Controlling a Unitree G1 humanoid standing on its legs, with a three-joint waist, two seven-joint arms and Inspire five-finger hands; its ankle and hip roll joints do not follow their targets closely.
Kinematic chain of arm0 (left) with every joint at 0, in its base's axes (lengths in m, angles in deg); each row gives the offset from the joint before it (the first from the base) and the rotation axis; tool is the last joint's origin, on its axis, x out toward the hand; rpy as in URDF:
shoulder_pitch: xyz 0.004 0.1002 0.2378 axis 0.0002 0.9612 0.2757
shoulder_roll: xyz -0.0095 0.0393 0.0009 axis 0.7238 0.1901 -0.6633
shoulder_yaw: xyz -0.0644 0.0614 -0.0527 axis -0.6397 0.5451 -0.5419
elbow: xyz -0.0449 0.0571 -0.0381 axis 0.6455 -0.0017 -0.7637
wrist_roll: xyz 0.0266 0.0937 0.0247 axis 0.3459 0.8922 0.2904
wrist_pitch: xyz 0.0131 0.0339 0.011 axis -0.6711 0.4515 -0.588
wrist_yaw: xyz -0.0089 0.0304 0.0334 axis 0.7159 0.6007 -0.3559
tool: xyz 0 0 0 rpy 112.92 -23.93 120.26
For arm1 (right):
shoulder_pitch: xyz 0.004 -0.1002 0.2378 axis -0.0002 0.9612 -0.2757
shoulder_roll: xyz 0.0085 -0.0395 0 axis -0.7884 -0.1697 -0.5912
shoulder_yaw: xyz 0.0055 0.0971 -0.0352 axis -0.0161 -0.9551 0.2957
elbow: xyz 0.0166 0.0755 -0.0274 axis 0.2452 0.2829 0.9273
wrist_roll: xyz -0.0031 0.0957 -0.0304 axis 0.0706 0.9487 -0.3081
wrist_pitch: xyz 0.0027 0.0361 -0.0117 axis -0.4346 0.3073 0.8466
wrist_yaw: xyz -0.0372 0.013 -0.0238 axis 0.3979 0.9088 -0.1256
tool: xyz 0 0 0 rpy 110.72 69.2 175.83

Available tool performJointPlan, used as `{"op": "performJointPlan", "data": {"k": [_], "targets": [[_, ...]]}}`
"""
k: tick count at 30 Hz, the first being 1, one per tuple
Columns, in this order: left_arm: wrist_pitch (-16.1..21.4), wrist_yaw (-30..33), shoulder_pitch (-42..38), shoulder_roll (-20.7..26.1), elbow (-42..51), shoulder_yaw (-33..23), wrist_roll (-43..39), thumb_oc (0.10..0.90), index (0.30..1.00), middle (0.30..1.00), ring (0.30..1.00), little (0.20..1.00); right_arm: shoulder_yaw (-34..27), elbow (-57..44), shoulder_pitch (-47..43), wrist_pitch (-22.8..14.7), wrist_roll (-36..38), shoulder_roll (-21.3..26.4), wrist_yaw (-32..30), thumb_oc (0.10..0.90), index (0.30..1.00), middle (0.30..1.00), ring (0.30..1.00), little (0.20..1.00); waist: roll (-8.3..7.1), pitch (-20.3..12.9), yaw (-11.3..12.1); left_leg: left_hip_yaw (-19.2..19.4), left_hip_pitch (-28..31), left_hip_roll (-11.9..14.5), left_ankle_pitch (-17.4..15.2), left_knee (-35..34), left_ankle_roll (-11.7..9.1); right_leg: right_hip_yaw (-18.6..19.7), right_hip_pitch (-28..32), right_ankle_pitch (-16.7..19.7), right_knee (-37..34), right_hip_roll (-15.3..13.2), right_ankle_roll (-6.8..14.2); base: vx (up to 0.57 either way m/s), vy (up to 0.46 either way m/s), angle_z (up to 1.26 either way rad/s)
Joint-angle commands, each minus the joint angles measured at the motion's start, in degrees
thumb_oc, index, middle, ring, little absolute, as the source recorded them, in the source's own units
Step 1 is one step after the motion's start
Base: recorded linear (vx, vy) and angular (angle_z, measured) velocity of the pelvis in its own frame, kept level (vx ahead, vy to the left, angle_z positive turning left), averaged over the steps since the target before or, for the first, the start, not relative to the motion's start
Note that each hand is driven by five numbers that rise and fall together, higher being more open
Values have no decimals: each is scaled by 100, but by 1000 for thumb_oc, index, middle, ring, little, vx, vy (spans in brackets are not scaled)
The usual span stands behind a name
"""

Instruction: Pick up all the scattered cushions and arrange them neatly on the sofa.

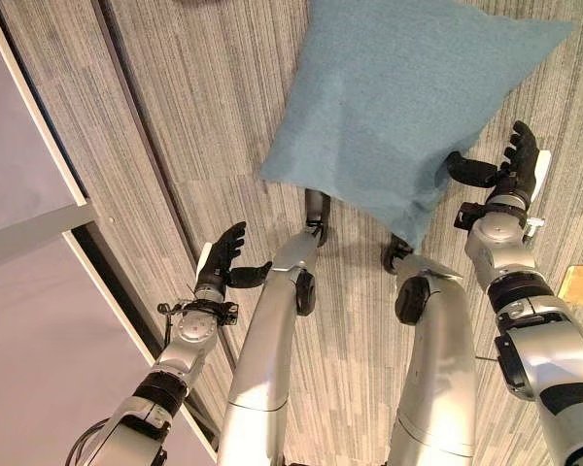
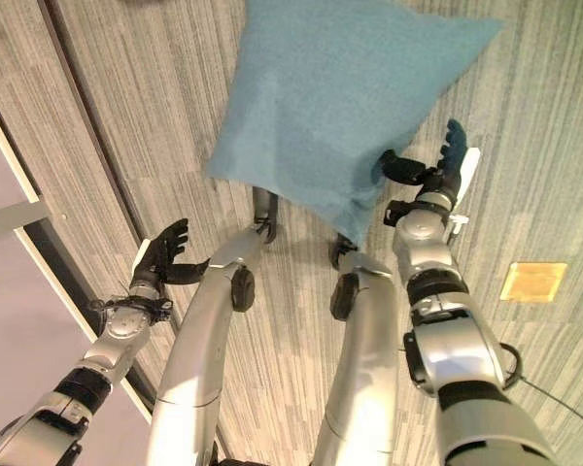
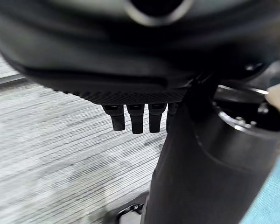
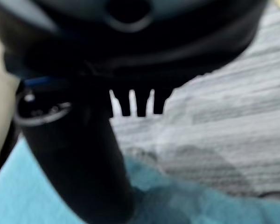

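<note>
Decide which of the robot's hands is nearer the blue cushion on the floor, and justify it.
The right. The right hand is open beside the blue cushion, its thumb at the cushion's near edge. The left hand hangs open over the carpet, well clear of the cushion on the robot's left.

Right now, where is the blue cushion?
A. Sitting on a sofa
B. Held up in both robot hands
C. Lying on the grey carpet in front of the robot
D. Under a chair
C: the blue cushion lies flat on the striped grey carpet, with the right robot hand open beside its edge and the left robot hand open well apart from it.
</note>
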Motion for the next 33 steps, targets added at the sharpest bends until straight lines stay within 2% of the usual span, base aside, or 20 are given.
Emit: {"op": "performJointPlan", "data": {"k": [1, 2, 3, 8, 9, 10, 14, 18, 23, 26, 30, 33], "targets": [[225, 258, 1049, 420, 450, -256, -157, 800, 900, 900, 900, 900, 228, -608, 442, -188, 51, 180, -88, 800, 900, 900, 900, 900, 140, -103, -103, -137, -103, -2, -1466, 1506, 189, 479, 479, -290, 23, 19, 234, 202, -32, -6], [203, 253, 1126, 524, 603, -284, -144, 800, 900, 900, 900, 900, 271, -703, 423, -186, 209, 158, -17, 800, 900, 900, 900, 900, 111, 108, -116, -129, -103, 48, -1631, 1832, 231, 519, 496, -395, 348, -3, 184, 156, -32, -8], [191, 268, 1196, 593, 711, -292, -129, 800, 900, 900, 900, 900, 293, -783, 445, -225, 378, 148, 22, 800, 900, 900, 900, 900, 90, 151, -107, -114, -103, 47, -1735, 1982, 243, 527, 478, -468, 502, -28, 158, 132, -25, -11], [140, 277, 1370, 789, 1047, -169, -84, 800, 900, 900, 900, 900, 476, -1077, 455, -411, 1507, 40, 370, 800, 900, 900, 900, 900, 51, 158, -58, -34, -103, 11, -1974, 2278, 218, 639, 382, -630, 960, -101, 76, 71, -44, -2], [95, 267, 1421, 845, 1117, -102, -27, 800, 900, 900, 900, 900, 563, -1233, 471, -458, 2026, -23, 578, 580, 571, 571, 571, 571, 46, 158, -36, -44, -103, 5, -1966, 2319, 180, 641, 366, -625, 1056, -152, 69, 23, -86, 6], [72, 249, 1437, 874, 1173, -70, 10, 800, 900, 900, 900, 900, 651, -1339, 492, -478, 2261, -56, 701, 400, 300, 300, 300, 300, 39, 158, -24, -39, -103, -5, -1965, 2326, 164, 653, 371, -615, 1075, -185, 65, 13, -87, 7], [16, 241, 1409, 938, 1294, 33, 101, 800, 900, 900, 900, 900, 881, -1719, 506, -567, 2832, -138, 1020, 400, 300, 300, 300, 300, 70, 158, 27, -37, -103, -12, -1900, 2357, 110, 662, 349, -569, 1184, -262, 75, 1, -55, 12], [15, 279, 1266, 971, 1325, 44, 241, 800, 900, 900, 900, 900, 958, -1938, 404, -637, 2916, -192, 1186, 400, 300, 300, 300, 300, 131, 158, 81, -77, -103, -15, -1820, 2361, 80, 663, 340, -488, 1222, -278, 105, -6, -39, 5], [-11, 300, 951, 821, 1161, -63, 292, 800, 900, 900, 900, 900, 873, -2226, 388, -720, 2705, -260, 1265, 400, 300, 300, 300, 300, 153, 158, 71, -170, -103, -6, -1666, 2180, 53, 567, 417, -335, 996, -237, 168, -37, -31, 8], [-36, 247, 614, 639, 961, -103, 378, 800, 900, 900, 900, 900, 693, -2415, 334, -801, 2468, -372, 1246, 400, 300, 300, 300, 300, 123, 126, 20, -297, -103, 6, -1380, 1705, 11, 395, 585, -97, 415, -159, 287, -115, -21, -1], [-52, 150, 374, 404, 598, -28, 478, 800, 900, 900, 900, 900, 432, -2651, 590, -898, 2295, -586, 1351, 400, 300, 300, 300, 300, 80, -524, 34, -365, -94, -31, -1052, 929, -68, 118, 761, 61, -475, -68, 377, -87, -6, -3], [-21, 78, 340, 344, 435, 24, 537, 800, 900, 900, 900, 900, 375, -2716, 758, -881, 2090, -621, 1386, 400, 300, 300, 300, 300, 40, -616, -7, -357, 294, -61, -907, 489, -127, 8, 1163, 190, -950, -38, 451, -98, -8, 0]]}}
